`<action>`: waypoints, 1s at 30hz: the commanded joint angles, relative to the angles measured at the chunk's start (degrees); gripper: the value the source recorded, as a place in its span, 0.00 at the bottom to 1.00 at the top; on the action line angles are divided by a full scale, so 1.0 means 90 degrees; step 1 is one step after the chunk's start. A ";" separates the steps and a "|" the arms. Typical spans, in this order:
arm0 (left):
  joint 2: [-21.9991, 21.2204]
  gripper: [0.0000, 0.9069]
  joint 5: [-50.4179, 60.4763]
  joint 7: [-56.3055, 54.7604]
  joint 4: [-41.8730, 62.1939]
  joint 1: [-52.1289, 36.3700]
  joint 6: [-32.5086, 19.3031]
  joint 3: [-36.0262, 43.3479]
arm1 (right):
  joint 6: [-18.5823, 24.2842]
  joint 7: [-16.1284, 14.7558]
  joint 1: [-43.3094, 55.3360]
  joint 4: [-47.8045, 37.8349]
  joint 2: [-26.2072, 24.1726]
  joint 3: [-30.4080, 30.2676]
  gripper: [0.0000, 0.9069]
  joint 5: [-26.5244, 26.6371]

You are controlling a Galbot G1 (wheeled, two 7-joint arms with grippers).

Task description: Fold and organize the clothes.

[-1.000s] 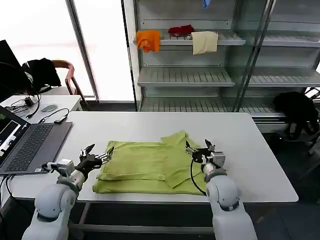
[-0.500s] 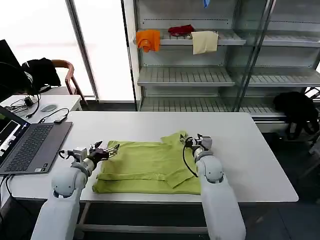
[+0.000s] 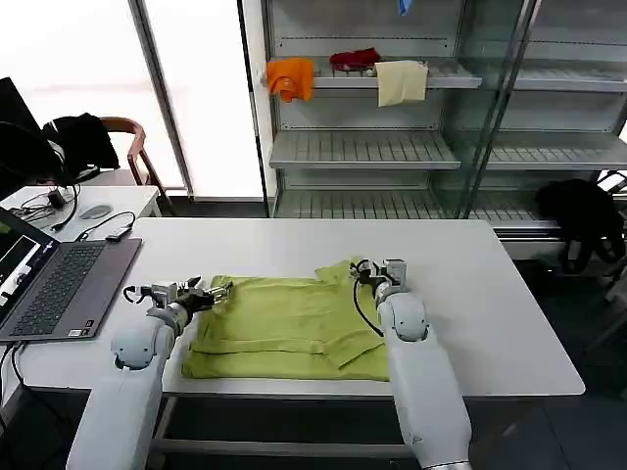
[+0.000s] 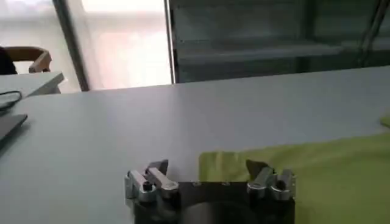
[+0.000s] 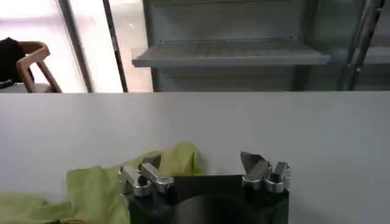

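Note:
The lime yellow-green T-shirt lies partly folded on the white table, with one sleeve bunched up at its far right corner. My left gripper is open, low over the table at the shirt's far left corner. In the left wrist view the left gripper has spread fingers, and the shirt's edge lies just ahead. My right gripper is open at the bunched sleeve. In the right wrist view the right gripper holds nothing, and the sleeve sits beside one finger.
An open laptop rests on the table's left part, with cables behind it. Behind the table stand metal shelves holding orange, red and cream cloths. A black garment lies at the right.
Both arms reached forward along the shirt's sides. The left gripper went to the far left corner, the right gripper to the bunched sleeve. Both stayed open.

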 commanded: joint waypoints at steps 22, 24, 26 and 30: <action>-0.0085 0.01 -0.0053 0.0229 -0.0083 -0.0007 -0.0003 0.0039 | 0.0005 -0.0282 -0.0241 0.0734 0.0103 -0.0198 0.00 0.0240; -0.0067 0.01 -0.0160 0.0175 -0.0222 0.0032 -0.0003 0.0010 | 0.0001 -0.0219 -0.0298 0.0935 0.0037 -0.0233 0.00 0.0422; -0.0013 0.01 -0.0299 0.0150 -0.0468 0.0100 -0.0001 -0.0010 | -0.0003 -0.0119 -0.0378 0.1210 -0.0018 -0.0253 0.00 0.0600; 0.0087 0.01 -0.0543 0.0134 -0.1006 0.0306 0.0006 -0.0111 | -0.0012 -0.0041 -0.0581 0.1726 -0.0060 -0.0268 0.00 0.0808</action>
